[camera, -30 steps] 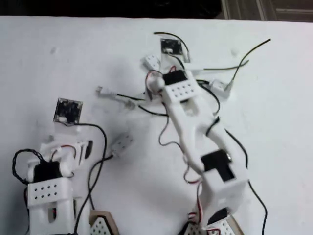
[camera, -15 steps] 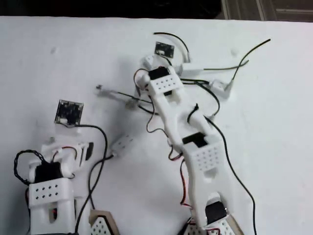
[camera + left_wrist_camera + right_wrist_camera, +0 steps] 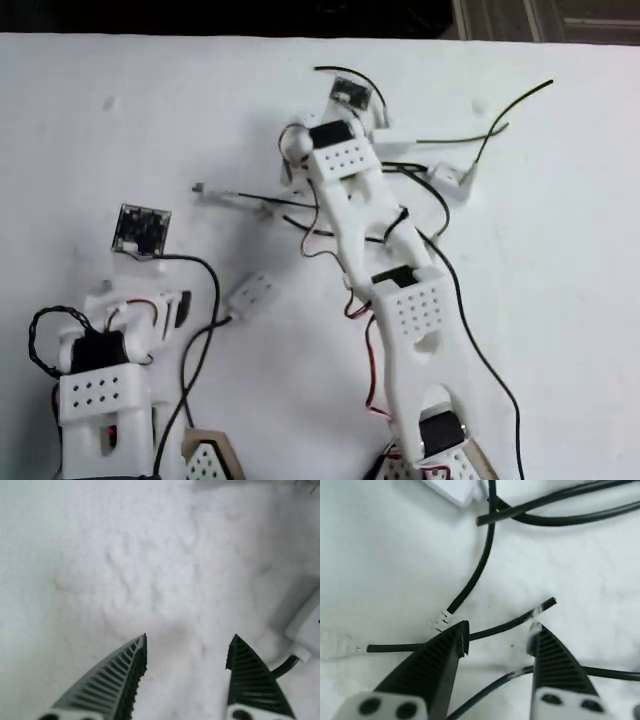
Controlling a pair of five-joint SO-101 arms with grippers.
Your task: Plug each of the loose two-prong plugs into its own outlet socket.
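Progress stands near zero as I judge it: nothing mated, right tool (image 3: pixel 500 630) spread empty over loose black leads (image 3: pixel 507 624) far across the surface (image 3: pixel 560 300), left tool (image 3: pixel 189 645) spread beside a white cabled block (image 3: pixel 306 629).

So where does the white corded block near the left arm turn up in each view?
High view: the white block lies tilted on the table, just ahead of the near-left arm.
Left wrist view: the block sits just beyond one fingertip of the open left gripper.
Right wrist view: this camera faces loose black wires instead.
Shared landmark: the black cord leaving the block's end.
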